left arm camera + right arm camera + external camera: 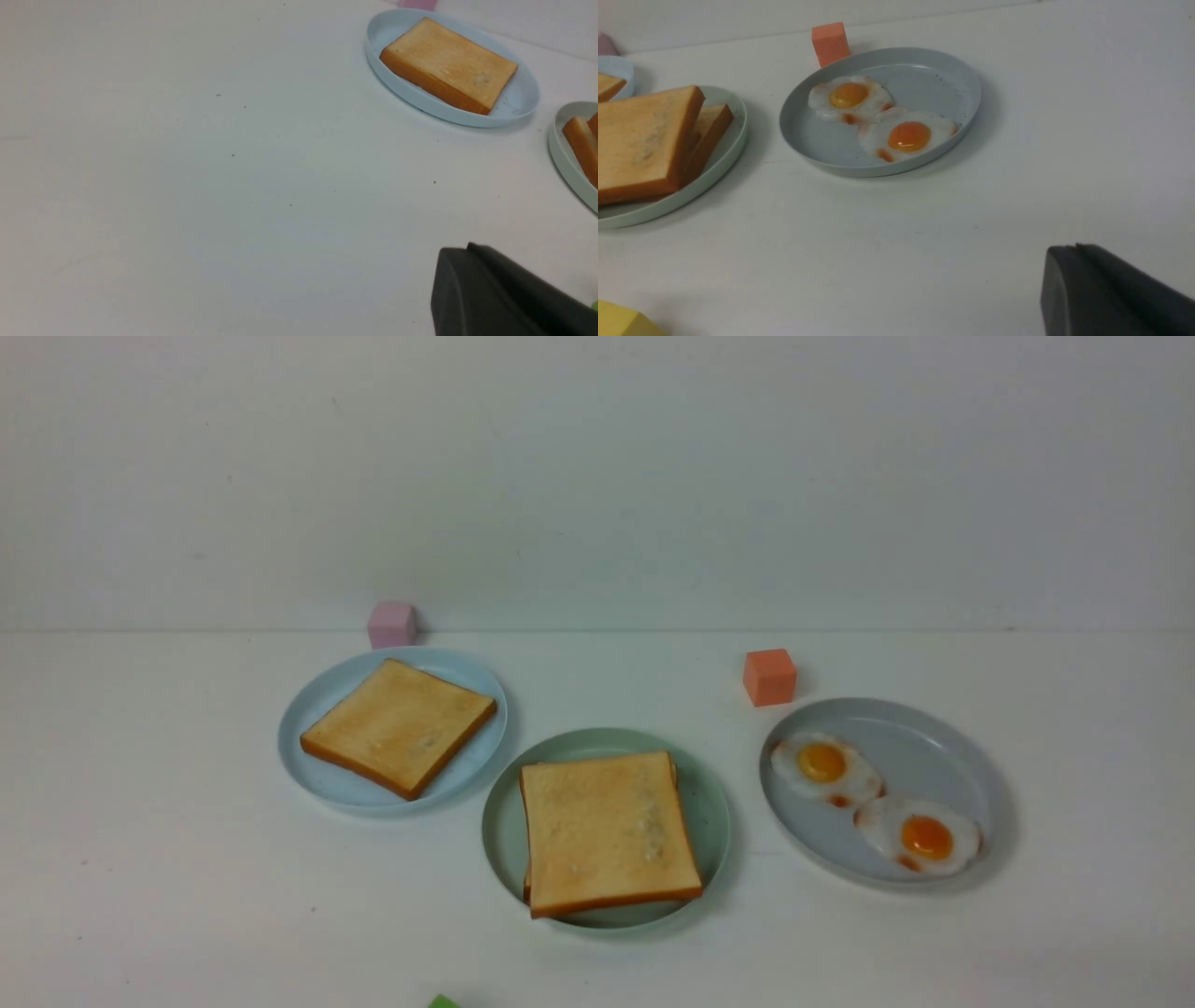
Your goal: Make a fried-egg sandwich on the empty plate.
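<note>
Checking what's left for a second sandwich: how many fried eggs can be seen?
2, both on the grey plate: one egg toward its far left, the other nearer. Another may be hidden inside the sandwich.

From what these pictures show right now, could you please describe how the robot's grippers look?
Little shows. Each wrist view catches only a corner of its own gripper: the left gripper and the right gripper are both matte dark grey or black, with a rounded edge and a ridge along the top. No cables or markings are visible, and the front view shows neither arm.
</note>
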You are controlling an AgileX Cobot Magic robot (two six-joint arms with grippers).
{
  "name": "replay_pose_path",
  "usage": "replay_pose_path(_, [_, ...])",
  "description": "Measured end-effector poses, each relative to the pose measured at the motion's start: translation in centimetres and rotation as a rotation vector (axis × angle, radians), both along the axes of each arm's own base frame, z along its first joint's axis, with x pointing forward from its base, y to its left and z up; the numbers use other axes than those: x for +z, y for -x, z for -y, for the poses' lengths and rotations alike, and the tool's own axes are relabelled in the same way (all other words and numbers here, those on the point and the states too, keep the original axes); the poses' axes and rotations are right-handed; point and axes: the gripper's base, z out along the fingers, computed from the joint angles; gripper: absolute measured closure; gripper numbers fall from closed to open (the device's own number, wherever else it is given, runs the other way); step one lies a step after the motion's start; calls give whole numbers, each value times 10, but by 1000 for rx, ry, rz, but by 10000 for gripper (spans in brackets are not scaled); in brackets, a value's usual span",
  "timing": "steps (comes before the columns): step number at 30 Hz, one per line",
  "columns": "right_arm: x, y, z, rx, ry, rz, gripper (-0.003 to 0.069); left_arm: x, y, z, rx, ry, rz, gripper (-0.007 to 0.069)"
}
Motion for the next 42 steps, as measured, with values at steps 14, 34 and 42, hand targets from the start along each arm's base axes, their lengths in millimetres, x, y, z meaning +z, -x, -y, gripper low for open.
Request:
replay_pose_path(14, [0, 0, 0, 0, 0, 0, 610, 0, 0, 0, 0, 0, 0, 622])
replay_pose_path(34, [0, 0, 0, 0, 0, 0, 593, 0, 0, 0, 0, 0, 0, 609])
replay_pose_path(42, [0, 0, 0, 0, 0, 0, 582, 0, 0, 0, 0, 0, 0, 599])
